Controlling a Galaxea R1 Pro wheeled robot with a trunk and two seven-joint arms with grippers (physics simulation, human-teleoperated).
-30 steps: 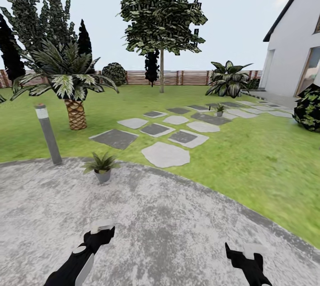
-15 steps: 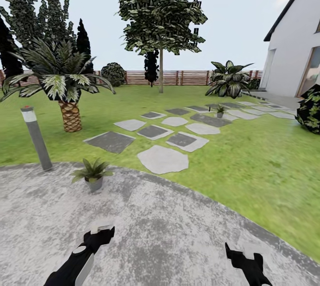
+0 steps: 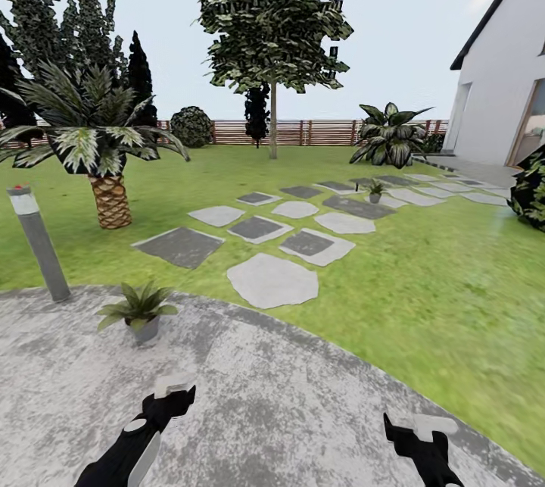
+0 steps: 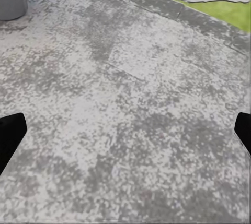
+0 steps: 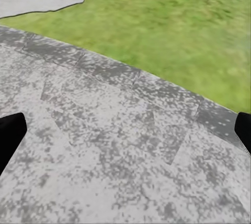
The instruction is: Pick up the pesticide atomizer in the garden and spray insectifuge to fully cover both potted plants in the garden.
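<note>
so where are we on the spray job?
Early. Nothing looks done: the left gripper and right gripper are both open and empty over the patio. No atomizer is in hand. Left: get the atomizer, then spray the near potted plant and the far potted plant.

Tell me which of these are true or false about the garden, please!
1. A potted plant stands on the grey patio. True.
2. Another potted plant sits among the stepping stones. True.
3. The left gripper holds a spray bottle. False: both it and the right gripper are open and empty.
4. The fence is brick. False: it is wooden slats.
</note>
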